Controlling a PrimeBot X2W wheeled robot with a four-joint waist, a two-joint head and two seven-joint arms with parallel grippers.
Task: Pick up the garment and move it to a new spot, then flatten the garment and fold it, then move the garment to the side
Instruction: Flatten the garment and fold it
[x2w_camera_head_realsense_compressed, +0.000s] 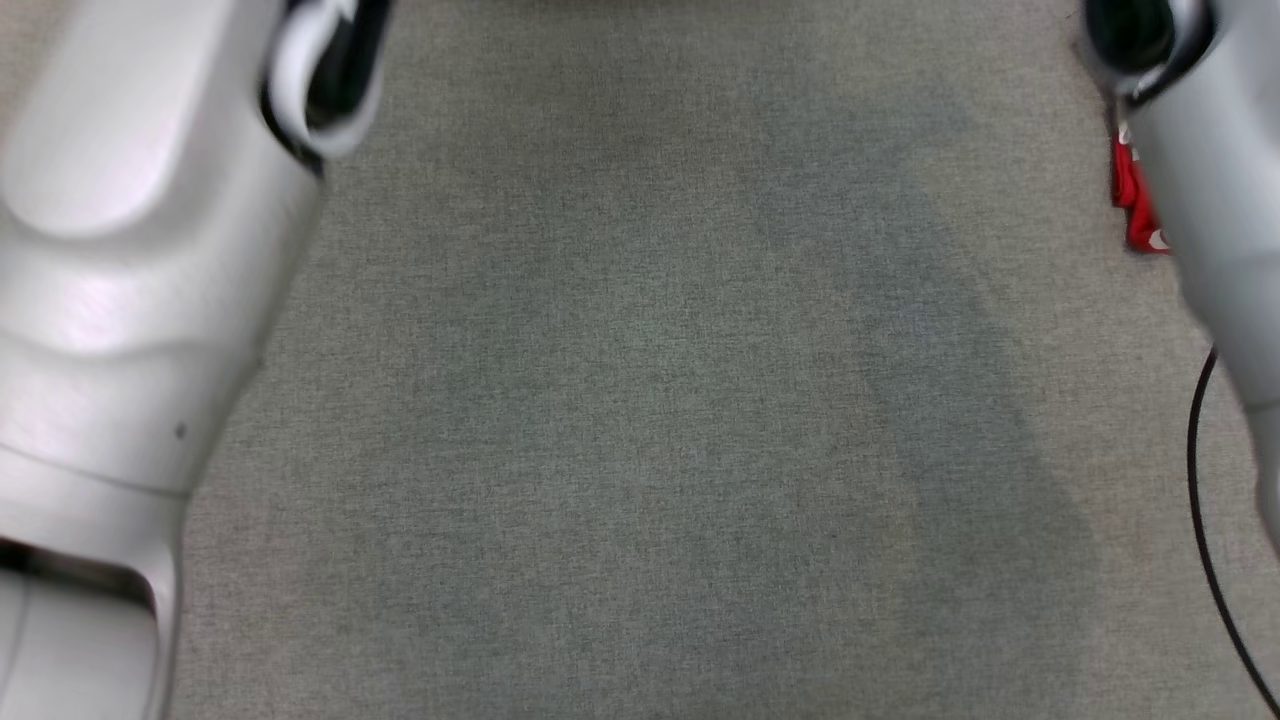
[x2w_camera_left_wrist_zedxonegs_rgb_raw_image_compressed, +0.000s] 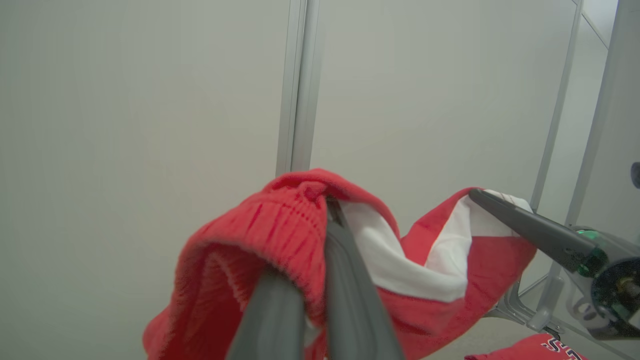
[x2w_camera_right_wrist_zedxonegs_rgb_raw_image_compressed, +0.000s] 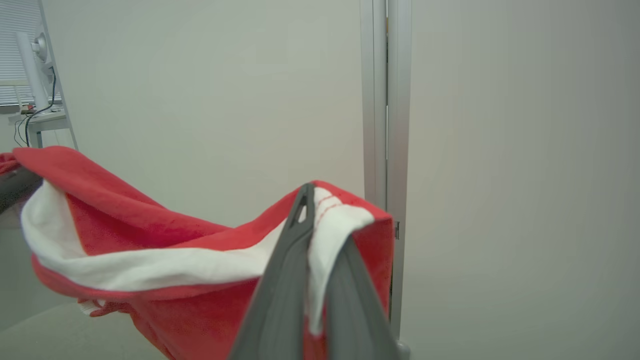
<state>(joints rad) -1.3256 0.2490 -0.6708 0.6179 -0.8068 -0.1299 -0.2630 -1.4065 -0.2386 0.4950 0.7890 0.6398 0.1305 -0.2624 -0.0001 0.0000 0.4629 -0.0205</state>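
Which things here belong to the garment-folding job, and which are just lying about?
Job: red-and-white garment; left pincer and right pincer, both shut on it.
Lying about: black cable; metal post; desk; carpet.

- Left arm (x2w_camera_head_realsense_compressed: 110, 300), left side of the head view: broad, rounded, glossy white shell, with a small dark dot (x2w_camera_head_realsense_compressed: 180, 432) and a dark slot (x2w_camera_head_realsense_compressed: 70, 578) at lower left.
- Left joint (x2w_camera_head_realsense_compressed: 330, 70), upper left: black, with a white rim.
- Right arm (x2w_camera_head_realsense_compressed: 1215, 200), right edge: pale grey shell.
- Right joint (x2w_camera_head_realsense_compressed: 1130, 35), upper right: black.
- Cable (x2w_camera_head_realsense_compressed: 1197, 500), lower right: thin, black.
- Left gripper (x2w_camera_left_wrist_zedxonegs_rgb_raw_image_compressed: 327, 215): two long, smooth, dark grey fingers (x2w_camera_left_wrist_zedxonegs_rgb_raw_image_compressed: 350, 290).
- Right gripper (x2w_camera_right_wrist_zedxonegs_rgb_raw_image_compressed: 312, 212): same fingers, one with a narrow hole near the tip. At the right of the left wrist view, green ring (x2w_camera_left_wrist_zedxonegs_rgb_raw_image_compressed: 588, 234) at its base.
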